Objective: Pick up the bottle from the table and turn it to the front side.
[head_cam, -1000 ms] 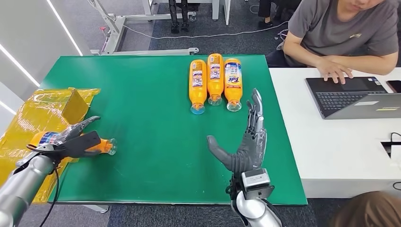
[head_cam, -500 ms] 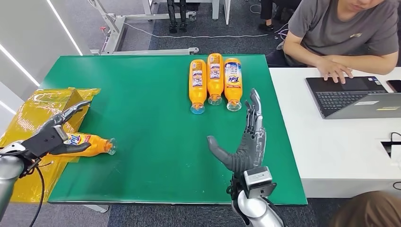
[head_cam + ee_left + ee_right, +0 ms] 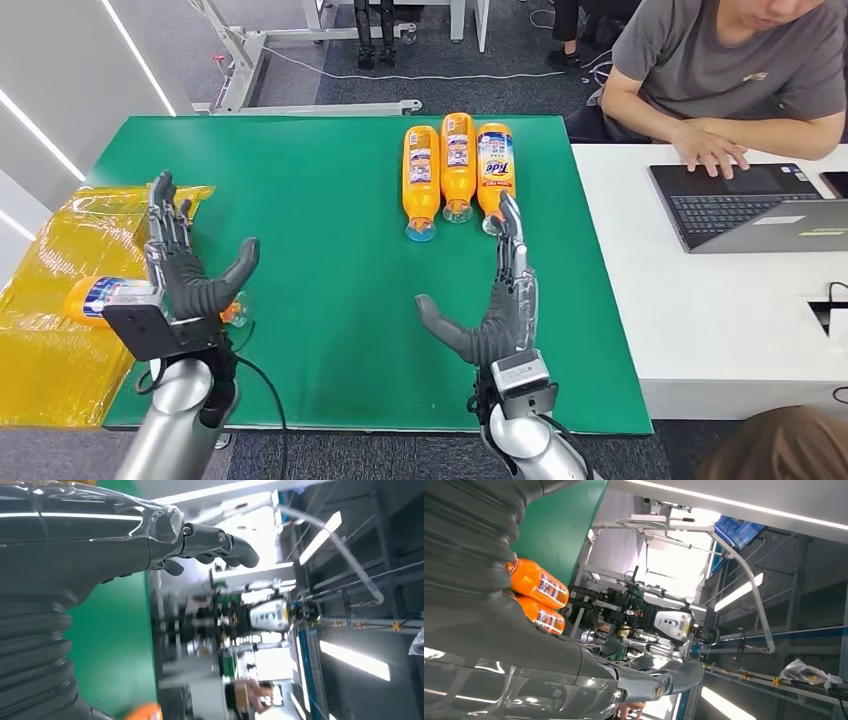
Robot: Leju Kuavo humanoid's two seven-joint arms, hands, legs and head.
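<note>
Bottle (image 3: 100,296) lies at the green table's (image 3: 320,260) left edge behind the spread, empty left robot hand (image 3: 180,280).

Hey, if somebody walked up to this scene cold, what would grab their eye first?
Probably the three orange detergent bottles lying side by side at the far edge of the green table. Next, the robot's two dark hands raised open over the near side, left hand and right hand. A fourth orange bottle lies behind the left hand, on crinkled yellow wrapping.
</note>
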